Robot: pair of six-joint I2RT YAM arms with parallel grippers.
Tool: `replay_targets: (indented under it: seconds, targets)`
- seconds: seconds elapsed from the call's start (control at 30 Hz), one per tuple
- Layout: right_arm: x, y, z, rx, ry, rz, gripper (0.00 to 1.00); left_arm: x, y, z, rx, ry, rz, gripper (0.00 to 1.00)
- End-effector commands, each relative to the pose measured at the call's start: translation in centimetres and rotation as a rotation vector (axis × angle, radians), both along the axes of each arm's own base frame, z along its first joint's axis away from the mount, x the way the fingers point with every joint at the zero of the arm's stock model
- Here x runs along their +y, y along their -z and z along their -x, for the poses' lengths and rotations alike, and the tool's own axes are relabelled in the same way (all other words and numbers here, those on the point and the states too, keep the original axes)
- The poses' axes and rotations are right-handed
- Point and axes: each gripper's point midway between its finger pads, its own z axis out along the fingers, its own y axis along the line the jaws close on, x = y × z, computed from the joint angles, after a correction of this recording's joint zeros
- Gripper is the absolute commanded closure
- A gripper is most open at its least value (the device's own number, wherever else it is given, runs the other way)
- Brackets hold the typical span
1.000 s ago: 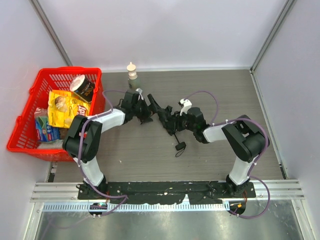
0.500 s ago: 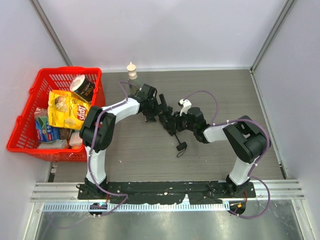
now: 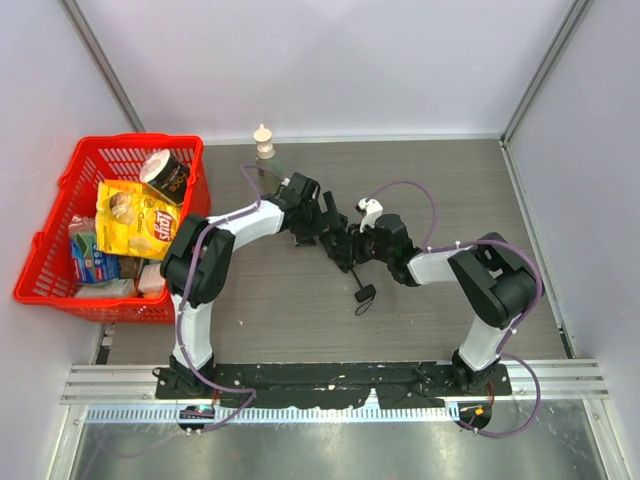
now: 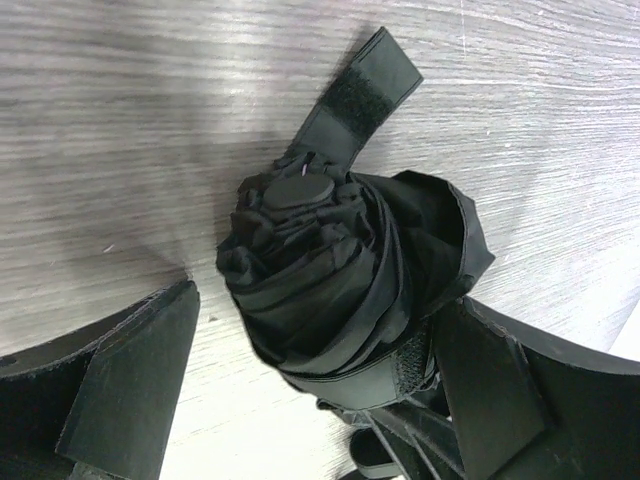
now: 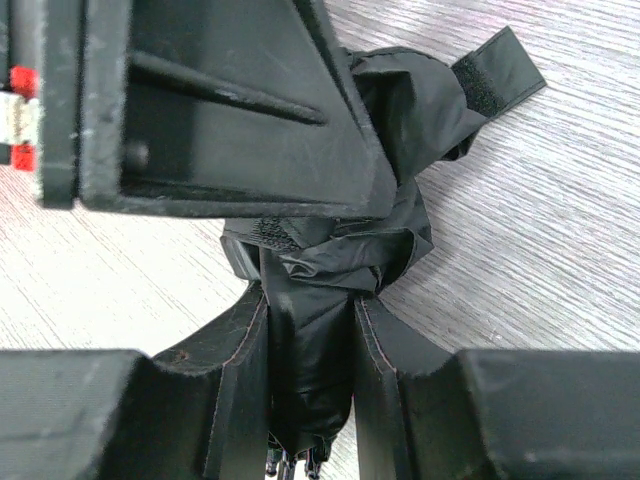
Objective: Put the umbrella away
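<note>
Grey wood-grain tabletop [image 3: 300, 300], white walls around. Black compact umbrella of folded charcoal fabric [image 3: 338, 238] lies mid-table between the two arms, its velcro strap [image 4: 355, 100] unfastened on the wood. Right gripper [image 5: 310, 380]: fingers pinched narrow onto the fabric bundle, holding it. Left gripper [image 4: 310, 390]: spread wide, one finger on each side of the canopy's capped end. Red plastic basket [image 3: 120, 141] sits well apart, far left.

The table [image 3: 430, 190] is taken in from high above and on the near side of the umbrella [image 3: 338, 240], which is seen small near mid-frame. From each wrist the umbrella is viewed downward at very close range, from opposite sides. The umbrella and the table beside it are shared by all views.
</note>
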Motion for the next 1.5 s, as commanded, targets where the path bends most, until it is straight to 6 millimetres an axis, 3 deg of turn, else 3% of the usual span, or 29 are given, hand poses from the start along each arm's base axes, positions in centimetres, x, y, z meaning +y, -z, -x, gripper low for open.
replay_targets:
  seconds: [0.0, 0.13, 0.23, 0.3, 0.53, 0.7, 1.03, 1.17, 1.37, 1.47]
  targets:
    - [-1.0, 1.3, 1.1, 0.028, -0.014, 0.076, 0.99, 2.1, -1.8, -0.5, -0.087, -0.046, -0.009, 0.00]
    - [-0.8, 1.2, 1.0, 0.026, -0.020, 0.070, 0.99, 3.1, -3.2, -1.4, -0.088, -0.089, 0.015, 0.00]
    - [-0.8, 1.3, 1.0, 0.029, -0.021, 0.067, 0.99, 1.6, -3.4, -1.5, -0.002, -0.072, 0.057, 0.00]
    - [-0.8, 1.2, 0.9, 0.027, -0.021, 0.064, 0.99, 0.7, -2.6, -1.3, 0.043, -0.060, 0.066, 0.00]
    - [-0.8, 1.2, 1.0, 0.028, -0.027, 0.073, 0.99, -0.5, -3.8, -2.3, -0.027, -0.040, 0.088, 0.00]
    - [-0.6, 1.2, 1.0, 0.030, -0.029, 0.068, 0.99, 0.8, -1.6, -1.9, 0.053, -0.069, -0.071, 0.00]
    - [-0.7, 1.2, 0.7, 0.030, -0.022, 0.074, 0.99, -0.2, 1.0, -1.0, 0.060, -0.042, -0.130, 0.00]
    - [-0.6, 1.4, 0.8, 0.039, -0.017, 0.068, 0.99, -0.1, 2.5, 0.3, 0.088, -0.082, -0.078, 0.24]
    - [0.2, 1.4, 1.1, 0.059, -0.031, 0.008, 0.99, -0.5, 3.1, 1.3, 0.060, -0.100, 0.019, 0.46]
    - [0.3, 1.5, 1.5, 0.074, -0.039, -0.002, 0.99, -0.4, 3.1, 1.2, 0.045, -0.098, 0.024, 0.75]
